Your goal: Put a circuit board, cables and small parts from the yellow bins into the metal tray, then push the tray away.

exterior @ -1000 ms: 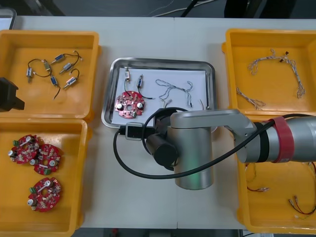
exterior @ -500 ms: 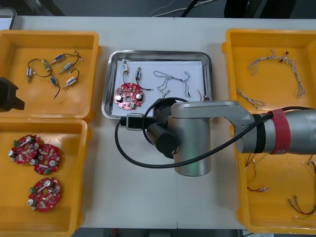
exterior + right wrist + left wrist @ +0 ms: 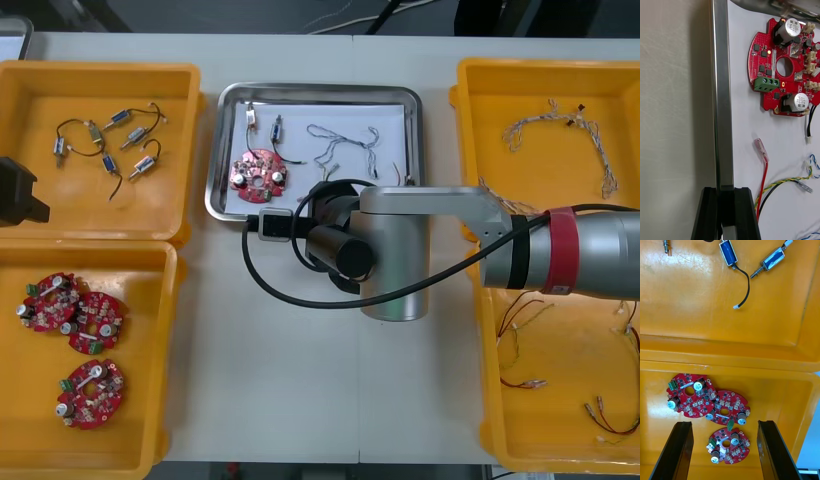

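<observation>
The metal tray [image 3: 215,150] lies between the yellow bins, white inside. It holds a round red circuit board [image 3: 258,172], a twisted blue and white cable [image 3: 340,150] and two small metal parts [image 3: 262,125]. My right gripper [image 3: 318,207] is at the tray's near rim, mostly hidden under its own arm. In the right wrist view the right gripper [image 3: 726,198] is shut on the tray's rim [image 3: 721,112], with the circuit board [image 3: 784,71] and a red and yellow cable [image 3: 763,176] just inside. My left gripper [image 3: 724,450] hangs open over the board bin.
The left far bin [image 3: 30,80] holds several small metal parts [image 3: 110,140]; the left near bin [image 3: 160,330] has three circuit boards [image 3: 80,340]. On the right, one bin [image 3: 470,110] holds blue and white cables [image 3: 560,130]; the other holds red and yellow cables [image 3: 600,415].
The right arm has moved away from me, and the tray has slid toward the table's far edge with it. The left arm has not moved.
</observation>
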You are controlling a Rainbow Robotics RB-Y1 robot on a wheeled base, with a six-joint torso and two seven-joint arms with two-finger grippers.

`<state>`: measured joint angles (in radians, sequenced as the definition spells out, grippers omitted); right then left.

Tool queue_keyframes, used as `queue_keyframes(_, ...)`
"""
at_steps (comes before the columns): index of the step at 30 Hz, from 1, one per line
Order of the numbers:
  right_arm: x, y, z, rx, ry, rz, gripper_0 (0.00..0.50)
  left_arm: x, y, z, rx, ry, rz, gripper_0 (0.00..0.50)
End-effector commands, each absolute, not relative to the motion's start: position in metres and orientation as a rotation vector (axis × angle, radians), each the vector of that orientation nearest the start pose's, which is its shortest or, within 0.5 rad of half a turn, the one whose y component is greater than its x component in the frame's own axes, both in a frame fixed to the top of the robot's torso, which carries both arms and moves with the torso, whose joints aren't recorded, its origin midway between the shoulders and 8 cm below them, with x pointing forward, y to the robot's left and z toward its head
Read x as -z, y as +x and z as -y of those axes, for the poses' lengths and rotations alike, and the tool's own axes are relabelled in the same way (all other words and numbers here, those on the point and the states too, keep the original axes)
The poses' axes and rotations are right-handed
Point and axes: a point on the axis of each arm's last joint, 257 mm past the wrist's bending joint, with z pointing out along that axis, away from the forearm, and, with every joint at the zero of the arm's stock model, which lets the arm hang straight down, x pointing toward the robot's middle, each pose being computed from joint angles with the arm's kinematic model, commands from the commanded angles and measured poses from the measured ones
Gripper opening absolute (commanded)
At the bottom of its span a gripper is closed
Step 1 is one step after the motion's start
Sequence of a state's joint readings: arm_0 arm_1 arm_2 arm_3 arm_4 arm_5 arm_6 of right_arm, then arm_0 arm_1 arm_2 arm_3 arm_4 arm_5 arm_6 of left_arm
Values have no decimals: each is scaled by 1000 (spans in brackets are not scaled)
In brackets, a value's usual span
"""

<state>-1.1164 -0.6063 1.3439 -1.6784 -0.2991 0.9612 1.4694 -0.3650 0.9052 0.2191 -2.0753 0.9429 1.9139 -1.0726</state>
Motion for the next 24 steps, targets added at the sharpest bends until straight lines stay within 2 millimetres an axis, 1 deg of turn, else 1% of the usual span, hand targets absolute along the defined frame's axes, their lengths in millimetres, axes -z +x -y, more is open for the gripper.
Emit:
queue_keyframes(1,180,558,-15,554,-1610,-1458,0,103,407,-378,-47,-74,-2621,500)
queue_keyframes(8,173,572,-8,589,-1597,-1455,0,103,407,-378,-47,-74,-2621,500)
queue_keyframes(15,165,584,-13,579,-1587,-1423,0,103,407,-378,-47,-74,-2621,500)
queue_keyframes(18,162,589,-20,573,-1586,-1390,0,103,407,-378,-47,-74,-2621,500)
queue_keyframes(24,158,597,-25,564,-1585,-1354,0,103,407,-378,-47,-74,-2621,500)
